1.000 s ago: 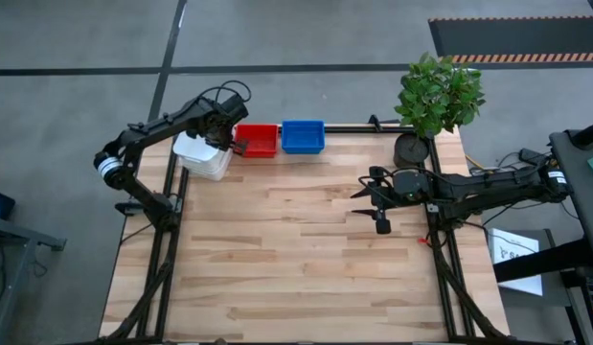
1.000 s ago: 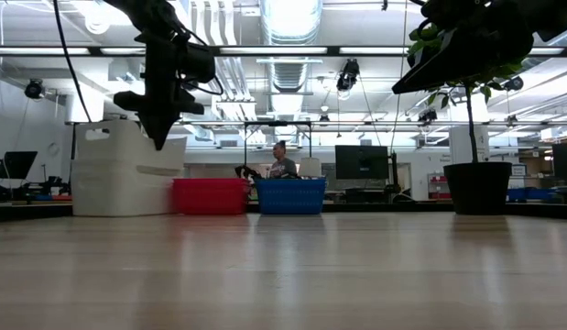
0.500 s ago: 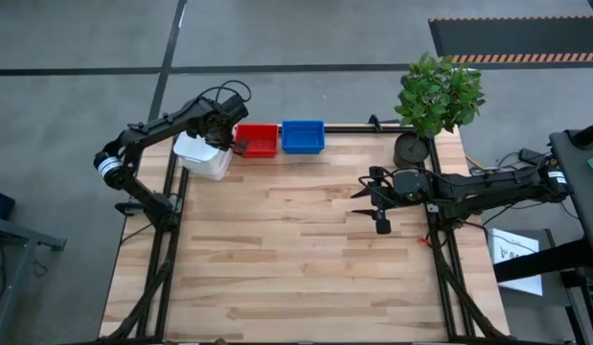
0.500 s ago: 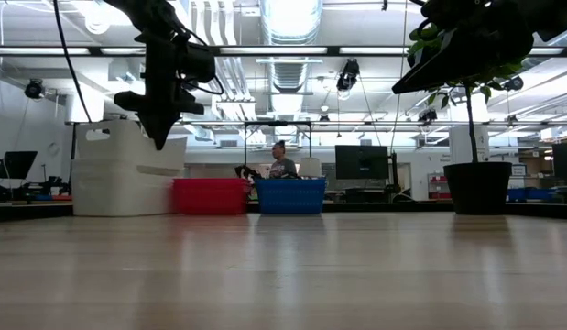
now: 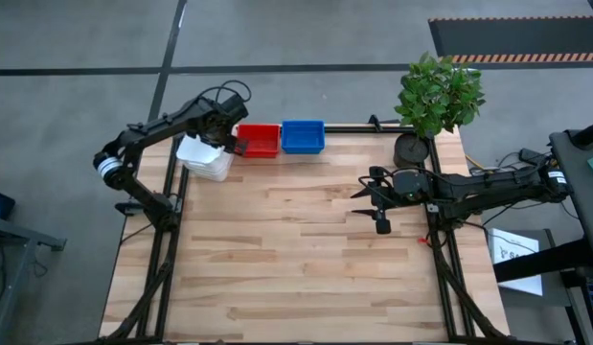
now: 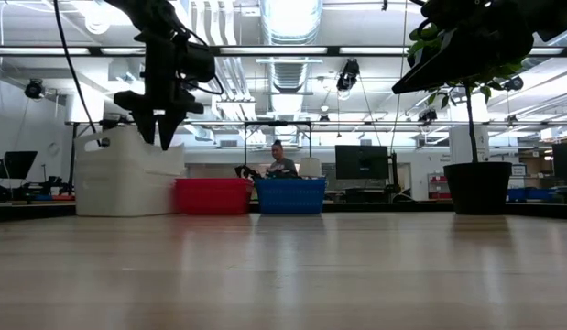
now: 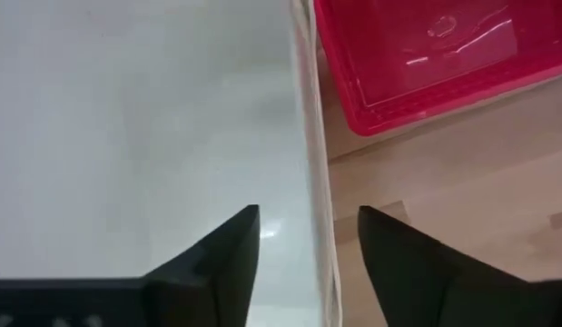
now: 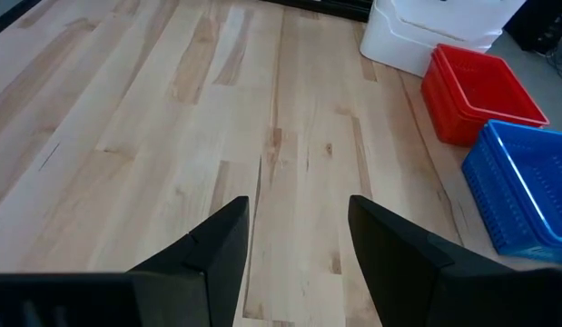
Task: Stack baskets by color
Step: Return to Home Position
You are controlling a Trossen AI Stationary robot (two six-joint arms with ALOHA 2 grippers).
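white baskets (image 5: 202,161) directly under left hand (image 5: 230,146)

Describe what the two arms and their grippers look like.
Both arms are dark, slim and jointed. The left arm carries thin black cable loops and a pale ring near its base. The left gripper and right gripper each have two black, wedge-shaped fingers.

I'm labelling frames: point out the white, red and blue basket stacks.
white stack (image 5: 202,161): high view, inside the top basket.
red stack (image 5: 260,141): high view, inside the top basket.
blue stack (image 5: 303,136): high view, inside the top basket.
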